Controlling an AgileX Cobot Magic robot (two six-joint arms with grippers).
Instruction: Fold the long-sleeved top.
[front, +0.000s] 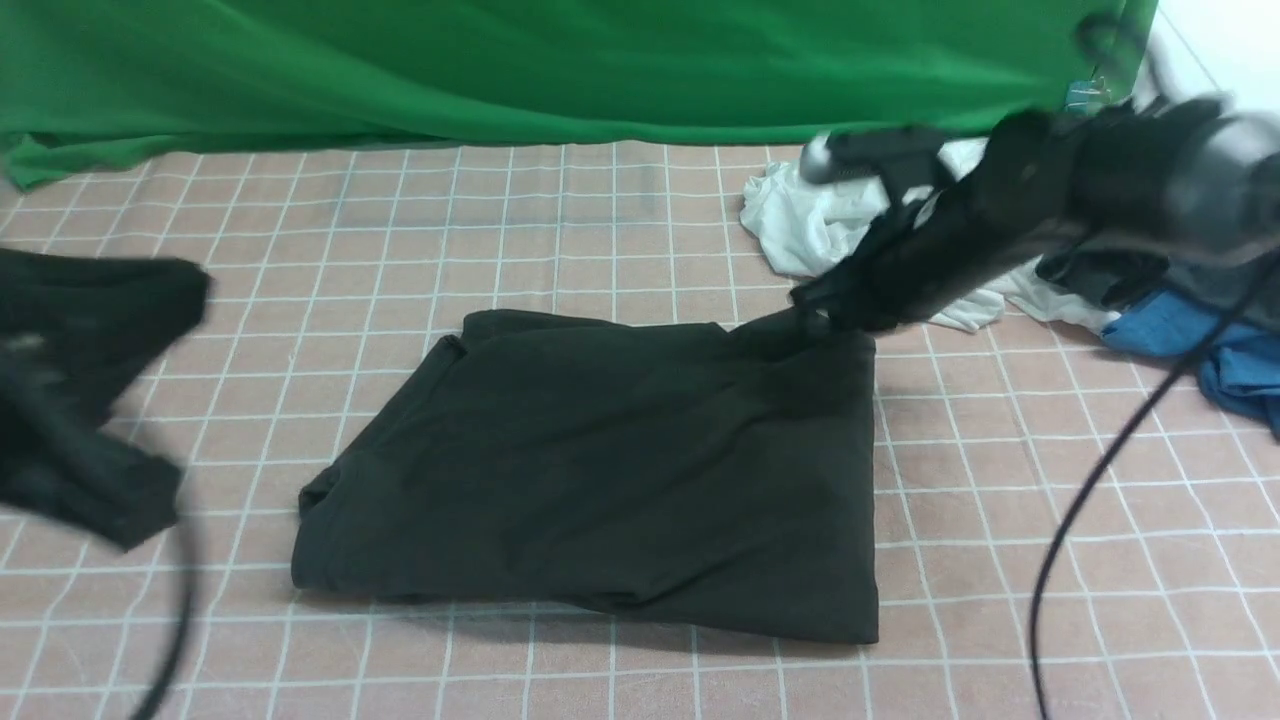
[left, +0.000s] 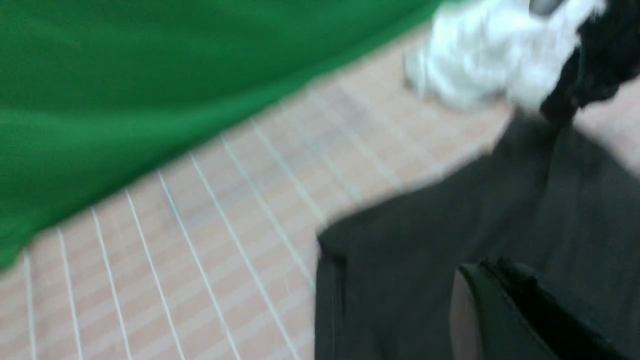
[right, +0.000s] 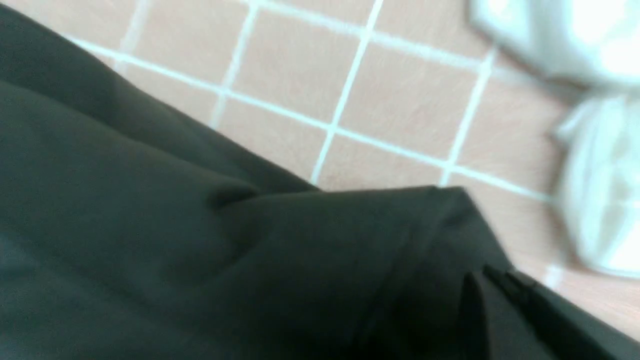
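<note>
Black top (front: 610, 470), folded to a rough rectangle, lies mid-table on the pink gridded cloth (front: 1050, 520).
Your soft matte jersey shows shallow creases. Left gripper (front: 60, 400) is a blurred dark mass, clenched; whether it holds anything you can't tell. Right gripper (front: 830, 300), clenched, pinches the top's far right corner. Beyond: crumpled white garment (front: 810, 215), blue one (front: 1200, 335) cut off, green drape (front: 560, 60).

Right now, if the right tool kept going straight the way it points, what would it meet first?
Probably the long-sleeved top: the right tool is shut and angled down at its far right corner, seemingly already touching it. Depth is unclear; the checked cloth lies beneath.
</note>
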